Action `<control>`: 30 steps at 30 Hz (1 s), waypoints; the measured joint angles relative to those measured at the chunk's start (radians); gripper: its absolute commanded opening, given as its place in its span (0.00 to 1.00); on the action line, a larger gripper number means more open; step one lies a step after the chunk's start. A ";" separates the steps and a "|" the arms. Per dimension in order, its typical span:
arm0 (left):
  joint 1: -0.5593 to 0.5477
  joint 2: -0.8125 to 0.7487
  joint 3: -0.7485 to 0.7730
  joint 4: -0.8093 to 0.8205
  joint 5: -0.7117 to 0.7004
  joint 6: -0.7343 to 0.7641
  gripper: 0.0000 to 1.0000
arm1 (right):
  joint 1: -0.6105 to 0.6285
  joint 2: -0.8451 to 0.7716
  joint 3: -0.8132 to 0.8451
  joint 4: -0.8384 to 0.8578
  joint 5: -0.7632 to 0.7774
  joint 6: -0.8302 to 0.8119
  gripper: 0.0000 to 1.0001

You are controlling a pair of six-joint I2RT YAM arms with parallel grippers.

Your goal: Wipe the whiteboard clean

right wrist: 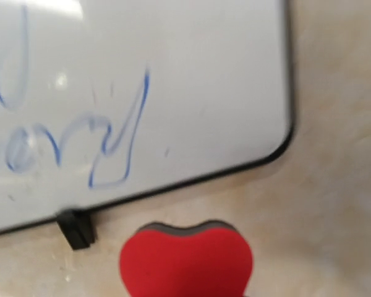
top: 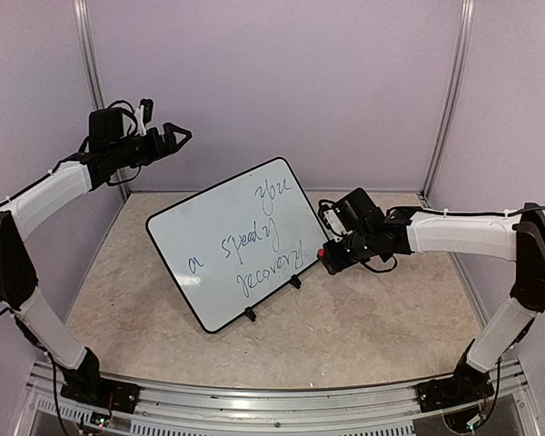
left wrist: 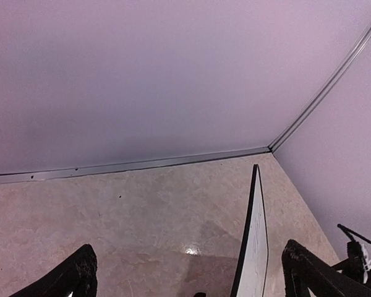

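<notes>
One eraser, red, heart-shaped, clamped in right claw | left claw apart | whiteboard glossy, round-cornered

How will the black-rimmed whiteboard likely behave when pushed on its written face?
Probably stiff: the white rectangular whiteboard shows a flat face and straight rim. It stands on small black clip feet, so a firm push may tip or slide it. Its glossy face, showing glare, looks slick.

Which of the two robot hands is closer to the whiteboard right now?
The right. The right gripper, holding a red eraser, sits just off the whiteboard's right-hand corner. The left gripper hangs open, raised high beyond the board's far side, well apart from it.
</notes>
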 measured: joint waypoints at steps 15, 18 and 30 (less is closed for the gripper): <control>-0.174 0.256 0.216 -0.315 -0.008 0.158 0.77 | -0.030 0.034 0.386 -0.061 0.099 -0.092 0.26; -0.169 0.257 0.209 -0.314 0.002 0.157 0.66 | -0.030 0.071 0.418 -0.056 0.100 -0.109 0.26; -0.176 0.235 0.141 -0.277 0.046 0.136 0.17 | -0.030 0.208 0.526 0.031 0.008 -0.163 0.26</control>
